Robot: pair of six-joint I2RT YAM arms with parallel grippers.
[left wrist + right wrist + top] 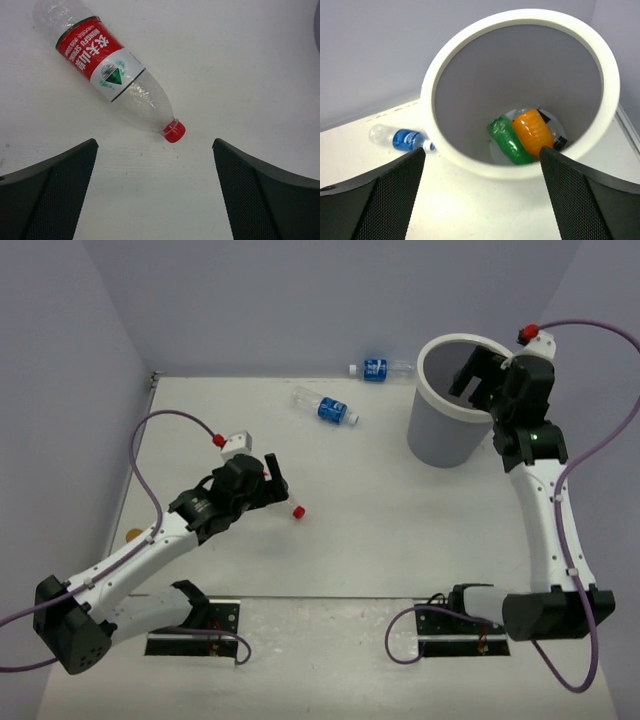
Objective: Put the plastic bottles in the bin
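Black mesh-faced left gripper (154, 145) spread wide, empty, poised over red-labelled bottle (107, 70) lying on white worktop (380, 520), red cap nearest. Right gripper (481, 152) likewise released, above white bin (520, 20); green bottle (509, 140) and orange bottle (532, 131) touching on its floor. Two blue-labelled bottles (325, 407) left on worktop, one (380, 369) by back wall.

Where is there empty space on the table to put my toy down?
The big bare patch is mid-table, between the red-capped bottle by the left gripper and the right arm. The far left corner, left of the tilted blue-label bottle, is bare too. It's crowded by the bin, where a second blue-label bottle lies.
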